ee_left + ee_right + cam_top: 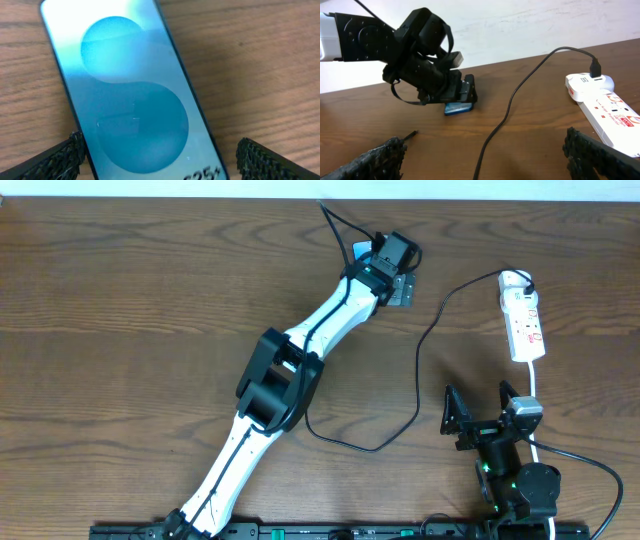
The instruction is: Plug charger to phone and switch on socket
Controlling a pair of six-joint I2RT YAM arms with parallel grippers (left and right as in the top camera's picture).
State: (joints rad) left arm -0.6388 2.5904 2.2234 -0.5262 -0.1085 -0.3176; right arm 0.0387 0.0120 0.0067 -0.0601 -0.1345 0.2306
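— How did the left claw [160,147] stand?

— Spread. Its fingers [60,157] sat one on each side of the phone [130,100], at the end with the "S25+" lettering. One finger looked to be against the phone's edge. The other stood a little clear of it, with bare wood between.

— And the phone itself?

— It lay flat on the counter [130,330], screen up, blue with a pale swirl. It was at the far side, a little right of the middle, and from above the claw hid most of it.

— The right claw [482,142]?

— Spread wide too, with nothing between its fingers. It was at the near right, well apart from the phone.

— What lay around it?

— The socket [523,315] lay just beyond it on the right, its length running near to far. Its thick white cord [534,375] trailed back past the right arm [515,470]. The charger [418,370] was plugged into the socket's far end. Its thin black cable swung left, ran toward the near side between the socket and the left arm [300,350], then curled under that arm.

— Did its tip reach the phone?

— I couldn't tell. The arm covered that end.
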